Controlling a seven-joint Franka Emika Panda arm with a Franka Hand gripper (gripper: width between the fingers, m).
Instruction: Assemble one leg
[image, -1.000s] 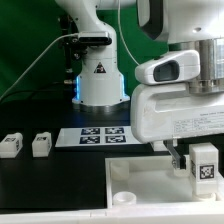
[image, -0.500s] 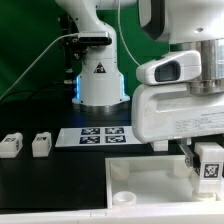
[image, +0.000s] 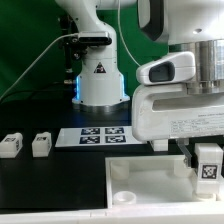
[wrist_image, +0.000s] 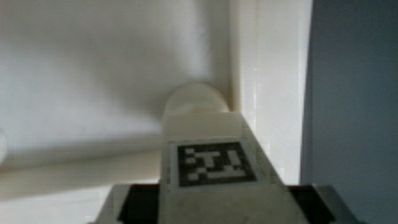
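Observation:
My gripper (image: 208, 158) is shut on a leg (image: 208, 163), a small white block with a black-and-white tag, at the exterior view's right. I hold it upright over the right part of the large white panel (image: 140, 175). In the wrist view the leg (wrist_image: 214, 150) runs out from between the dark fingers (wrist_image: 143, 203) toward the panel's raised rim corner (wrist_image: 228, 60). Two more legs (image: 11, 144) (image: 41, 145) lie on the black table at the exterior view's left.
The marker board (image: 92, 135) lies flat on the table behind the panel. The robot's white base (image: 98, 80) stands behind it. The arm's large white wrist housing (image: 185, 100) hangs over the panel's right side.
The gripper has closed on the leg but has stayed in place. The two loose legs have not moved.

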